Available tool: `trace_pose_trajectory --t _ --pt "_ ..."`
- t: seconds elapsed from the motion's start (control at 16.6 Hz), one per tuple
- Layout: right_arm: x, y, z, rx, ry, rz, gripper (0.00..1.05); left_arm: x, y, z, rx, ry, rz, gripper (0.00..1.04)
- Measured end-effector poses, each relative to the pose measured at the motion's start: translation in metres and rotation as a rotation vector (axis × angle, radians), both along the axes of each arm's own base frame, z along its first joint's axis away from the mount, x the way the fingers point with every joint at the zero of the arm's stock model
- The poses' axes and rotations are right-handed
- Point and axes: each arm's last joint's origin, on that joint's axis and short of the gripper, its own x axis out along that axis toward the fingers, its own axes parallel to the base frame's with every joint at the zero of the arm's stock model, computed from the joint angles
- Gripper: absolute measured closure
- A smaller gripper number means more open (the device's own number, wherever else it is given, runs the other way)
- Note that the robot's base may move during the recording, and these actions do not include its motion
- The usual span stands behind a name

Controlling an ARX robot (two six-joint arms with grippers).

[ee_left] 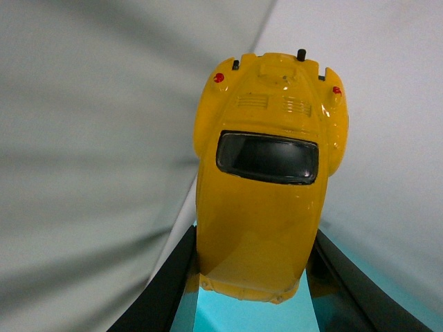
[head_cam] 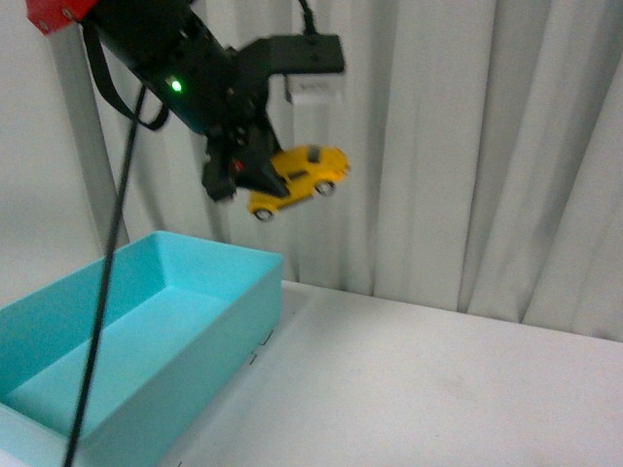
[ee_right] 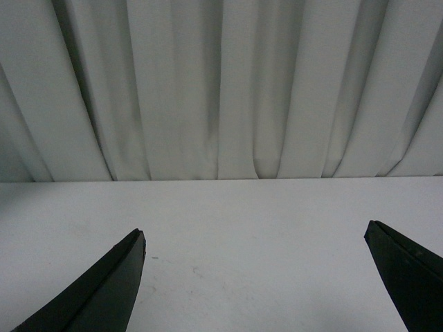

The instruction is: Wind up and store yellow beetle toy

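Closest to you, at the lower left of the front view, stands the turquoise box [head_cam: 195, 360], open on top and resting on the bench [head_cam: 438, 389]. Behind everything hangs the white curtain [head_cam: 467, 146], falling in folds down to the far edge of the bench. The bench is white and runs from the box to the right side.

Your left arm [head_cam: 156, 49] comes in from the upper left. It is black, and a black cable [head_cam: 105, 292] hangs from it down in front of the box. The right gripper [ee_right: 256, 277] is over the bench and faces the curtain, with its jaws wide apart. The left gripper [head_cam: 265, 177] has its jaws clamped on the yellow beetle toy [head_cam: 307, 177].

You find the toy in the air, in front of the curtain, above the far right corner of the box and not touching it. It is tilted, with the free end higher than the held end. In the left wrist view the black fingers [ee_left: 163, 290] press on both sides of the toy, and turquoise shows below it. The dark window [ee_left: 268, 158] lies across its body, and the end with two small red lights points away from the jaws. In the front view two wheels with silver hubs show on the side of the toy. A small green light [head_cam: 176, 86] glows on the left arm.
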Motion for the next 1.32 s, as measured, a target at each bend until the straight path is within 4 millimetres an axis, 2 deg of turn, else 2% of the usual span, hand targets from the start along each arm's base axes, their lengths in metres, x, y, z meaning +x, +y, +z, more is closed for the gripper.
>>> trace_pose_trajectory --t 0.12,0.18,0.3,0.36,0.48,0.6,0.78,1.14,1.26,1.32 --pt "0.0 0.0 0.0 0.0 0.001 0.0 0.07 0.003 0.038 0.005 -0.037 0.053 0.231 0.66" --pt "0.0 0.0 0.0 0.0 0.001 0.0 0.07 0.004 0.067 -0.008 -0.052 0.111 0.411 0.66" --pt "0.0 0.0 0.0 0.0 0.0 0.0 0.07 0.004 0.097 -0.031 -0.125 0.155 0.595 0.66" --pt "0.0 0.0 0.0 0.0 0.001 0.0 0.07 0.001 0.105 -0.045 -0.172 0.183 0.684 0.66" --pt "0.0 0.0 0.0 0.0 0.0 0.0 0.07 -0.001 0.108 -0.075 -0.207 0.215 0.786 0.66" --pt "0.0 0.0 0.0 0.0 0.001 0.0 0.07 0.002 0.109 -0.093 -0.205 0.235 0.829 0.67" --pt "0.0 0.0 0.0 0.0 0.001 0.0 0.07 0.003 0.116 -0.133 -0.181 0.295 0.894 0.67" --pt "0.0 0.0 0.0 0.0 0.0 0.0 0.07 0.011 0.119 -0.159 -0.153 0.283 0.925 0.67" --pt "0.0 0.0 0.0 0.0 0.001 0.0 0.07 0.012 0.117 -0.185 -0.129 0.353 0.927 0.67" --pt "0.0 0.0 0.0 0.0 0.001 0.0 0.07 0.013 0.116 -0.185 -0.145 0.354 0.92 0.5"
